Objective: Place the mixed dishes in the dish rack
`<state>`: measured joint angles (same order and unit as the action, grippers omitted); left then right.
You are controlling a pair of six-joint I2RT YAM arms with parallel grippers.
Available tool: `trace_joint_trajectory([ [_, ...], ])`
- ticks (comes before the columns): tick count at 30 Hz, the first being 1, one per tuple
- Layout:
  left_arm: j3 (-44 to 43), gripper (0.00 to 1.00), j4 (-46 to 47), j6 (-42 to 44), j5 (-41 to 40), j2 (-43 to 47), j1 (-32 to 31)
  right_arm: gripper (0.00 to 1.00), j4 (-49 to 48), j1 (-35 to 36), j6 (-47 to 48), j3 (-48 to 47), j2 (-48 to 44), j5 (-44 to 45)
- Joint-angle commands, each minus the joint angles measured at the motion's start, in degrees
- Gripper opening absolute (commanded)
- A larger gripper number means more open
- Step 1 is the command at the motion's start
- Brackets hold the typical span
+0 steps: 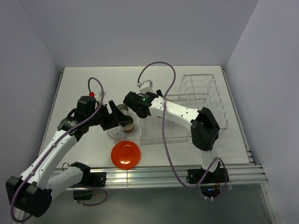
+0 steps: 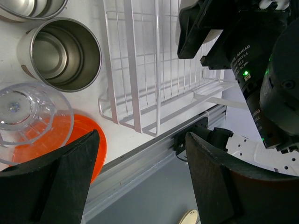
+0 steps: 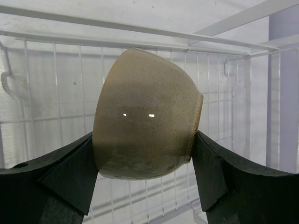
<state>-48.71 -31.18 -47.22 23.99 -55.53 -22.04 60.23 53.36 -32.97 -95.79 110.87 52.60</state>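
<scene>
My right gripper (image 3: 145, 156) is shut on the beige bowl (image 3: 145, 116), gripping its sides, with the bowl tipped sideways in front of the white dish rack's grid (image 3: 46, 93). In the top view this gripper (image 1: 132, 103) hovers at the rack's (image 1: 187, 109) left edge and hides the bowl. My left gripper (image 1: 113, 115) (image 2: 145, 186) is open and empty, just left of two silver cups (image 1: 124, 110) (image 1: 129, 125). Both cups show a metallic inside. The clear glass (image 1: 116, 134) (image 2: 28, 112) stands in front of them. The orange-red plate (image 1: 125, 154) (image 2: 79, 140) lies flat near the front edge.
The rack's basket (image 2: 140, 70) lies right of the cups, with its taller plate slots (image 1: 205, 93) at the far right. A grey aluminium rail (image 1: 163, 172) runs along the table's near edge. The right arm's forearm (image 1: 182, 112) crosses above the basket.
</scene>
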Motion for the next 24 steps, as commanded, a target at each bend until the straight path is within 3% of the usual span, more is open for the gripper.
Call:
trace_joint_trajectory([
  [1,0.46,0.80,0.68,1.43,1.24,1.39,0.33,0.00,2.26,-1.15,-1.39,-1.69,-0.57,8.22],
  [24,0.72,0.80,-0.64,2.13,1.68,2.71,1.12,0.00,6.57,-5.02,-1.92,-0.63,5.23,12.35],
])
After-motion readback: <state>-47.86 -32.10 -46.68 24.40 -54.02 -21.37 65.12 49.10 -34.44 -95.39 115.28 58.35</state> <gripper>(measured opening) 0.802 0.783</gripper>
